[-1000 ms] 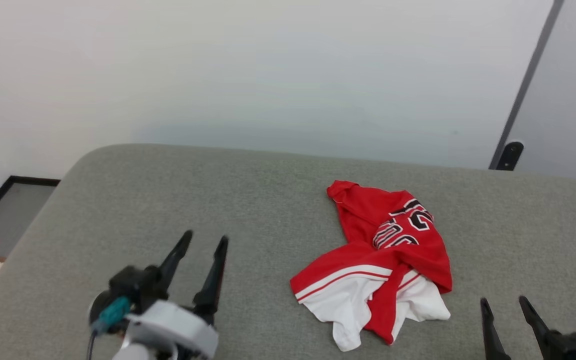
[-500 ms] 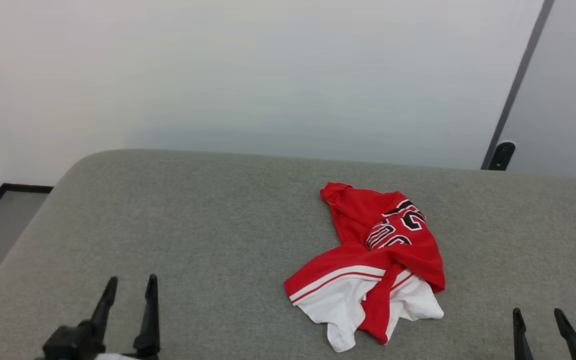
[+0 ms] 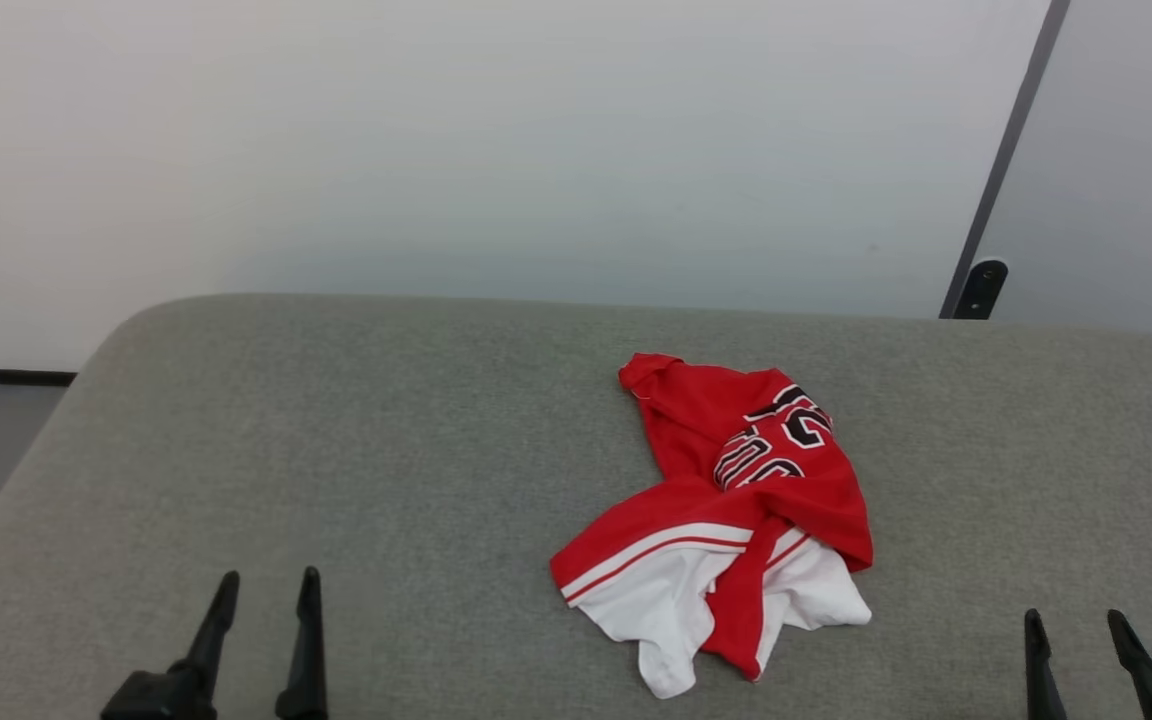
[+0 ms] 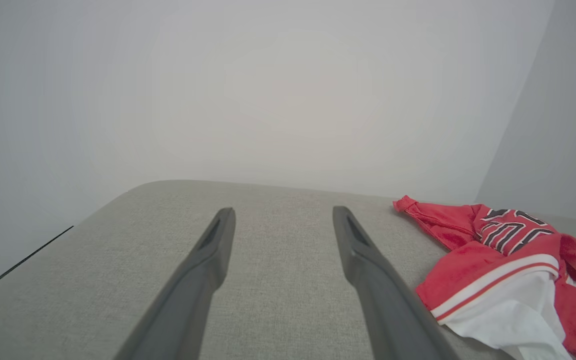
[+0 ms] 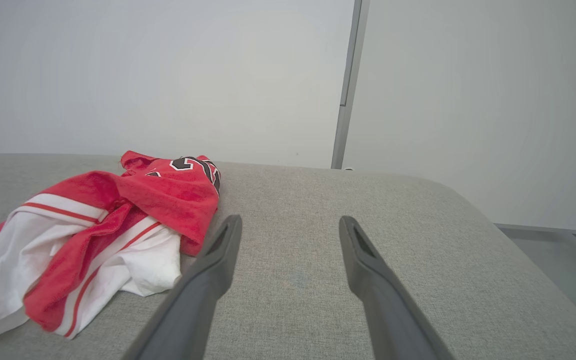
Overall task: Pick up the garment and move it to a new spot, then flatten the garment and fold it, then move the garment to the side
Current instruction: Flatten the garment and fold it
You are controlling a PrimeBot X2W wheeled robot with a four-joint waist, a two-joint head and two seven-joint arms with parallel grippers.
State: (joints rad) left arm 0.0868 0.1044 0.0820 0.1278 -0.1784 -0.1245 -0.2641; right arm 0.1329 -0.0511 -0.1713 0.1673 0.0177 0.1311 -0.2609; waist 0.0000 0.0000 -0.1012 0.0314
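Pick-up not yet begun. Garment (image 3: 726, 520) is seen crumpled around the middle of the surface (image 3: 386, 420). Left gripper (image 3: 270, 576) and right gripper (image 3: 1075, 616) are held spread, empty; a reach onto the cloth is judged needed.

Left tool (image 3: 269, 573) and right tool (image 3: 1075, 614) gape wide, seemingly parallel.

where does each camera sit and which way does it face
Head view: on the head, looking down at the red jersey on the grey cushion; left claw and right claw at the bottom.
Left wrist view: along its open claw, jersey to the right.
Right wrist view: along its open claw, jersey to the left.
All share the jersey.
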